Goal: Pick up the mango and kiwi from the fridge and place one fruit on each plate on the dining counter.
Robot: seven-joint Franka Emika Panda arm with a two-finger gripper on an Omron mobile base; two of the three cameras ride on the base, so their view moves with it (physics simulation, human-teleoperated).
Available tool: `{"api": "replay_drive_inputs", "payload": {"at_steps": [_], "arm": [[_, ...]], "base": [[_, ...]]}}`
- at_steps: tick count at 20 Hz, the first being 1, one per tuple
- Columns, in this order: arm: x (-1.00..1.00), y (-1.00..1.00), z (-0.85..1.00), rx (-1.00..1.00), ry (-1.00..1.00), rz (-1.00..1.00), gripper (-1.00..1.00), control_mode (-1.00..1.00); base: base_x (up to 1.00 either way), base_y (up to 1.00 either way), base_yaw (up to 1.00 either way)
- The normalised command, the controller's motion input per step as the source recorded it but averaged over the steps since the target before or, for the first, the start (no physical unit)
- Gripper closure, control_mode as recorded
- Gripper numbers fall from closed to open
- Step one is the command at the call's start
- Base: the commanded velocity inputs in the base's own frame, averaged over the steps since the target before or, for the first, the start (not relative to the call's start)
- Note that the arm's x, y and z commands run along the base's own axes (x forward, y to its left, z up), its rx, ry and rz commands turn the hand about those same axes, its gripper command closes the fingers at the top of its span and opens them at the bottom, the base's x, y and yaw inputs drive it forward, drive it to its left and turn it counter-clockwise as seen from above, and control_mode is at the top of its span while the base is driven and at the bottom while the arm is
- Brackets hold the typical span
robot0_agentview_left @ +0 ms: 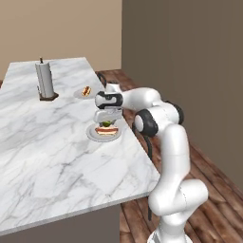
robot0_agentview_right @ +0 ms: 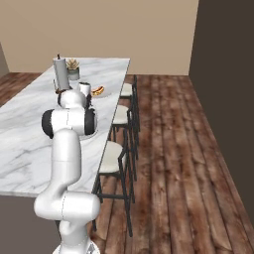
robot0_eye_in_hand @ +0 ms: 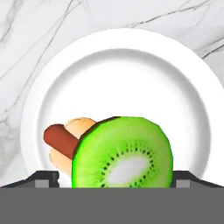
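Left base view: dining counter (robot0_agentview_left: 57,156), white marble with grey veining, running away from the camera; white arm reaching in from the lower right with its gripper (robot0_agentview_left: 107,122) pointing down over the near plate (robot0_agentview_left: 93,135), which sits by the counter's right edge. Kiwi (robot0_agentview_left: 107,124), a small green spot, sits between the finger ends just above the hot dog (robot0_agentview_left: 106,130) lying on that plate; whether fruit and bun touch cannot be told at this size. Far plate (robot0_agentview_left: 79,94), further along the same edge, carries a second hot dog (robot0_agentview_left: 86,90). Paper towel roll (robot0_agentview_left: 45,79) upright on a dark stand, left of the far plate. Right base view: the arm's elbow and shoulder cover the near plate and the hand; far plate (robot0_agentview_right: 102,94) with its hot dog (robot0_agentview_right: 97,91) shows beyond the arm, near the counter edge (robot0_agentview_right: 30,144). Paper towel roll (robot0_agentview_right: 60,73) and a small potted plant (robot0_agentview_right: 73,68) stand behind. Three stools (robot0_agentview_right: 119,163) line the counter's right side on the wooden floor (robot0_agentview_right: 178,163). Hand view: looking straight down on the near plate (robot0_eye_in_hand: 131,74); kiwi (robot0_eye_in_hand: 124,153), cut face green with a pale centre and dark seeds, is loose between the two dark fingertips (robot0_eye_in_hand: 43,178), jaws open wider than the fruit. The hot dog (robot0_eye_in_hand: 61,141) lies partly under the kiwi's left side.
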Motion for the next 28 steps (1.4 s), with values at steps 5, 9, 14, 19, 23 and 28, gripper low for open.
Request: {"api": "replay_drive_inputs", "payload": {"at_steps": [5,9,14,19,23,28], "arm": [[-0.23,0.00,0.62,-0.02,-0.05,0.00,-1.00,-1.00],[-0.31,0.00,0.81,-0.04,-0.04,0.00,-1.00,-1.00],[-0.65,0.03,0.82,-0.07,-0.08,0.00,-1.00,-1.00],[-0.91,0.01,0.81,-0.10,-0.21,0.00,-1.00,-1.00],[-1.00,0.00,0.70,-0.02,-0.23,0.00,-1.00,-1.00],[-1.00,0.00,0.64,0.00,-0.26,0.00,-1.00,-1.00]], "base": [[0.00,0.00,0.00],[0.00,0.00,0.00],[0.00,0.00,0.00],[0.00,0.00,0.00],[0.00,0.00,0.00],[0.00,0.00,0.00]]}}
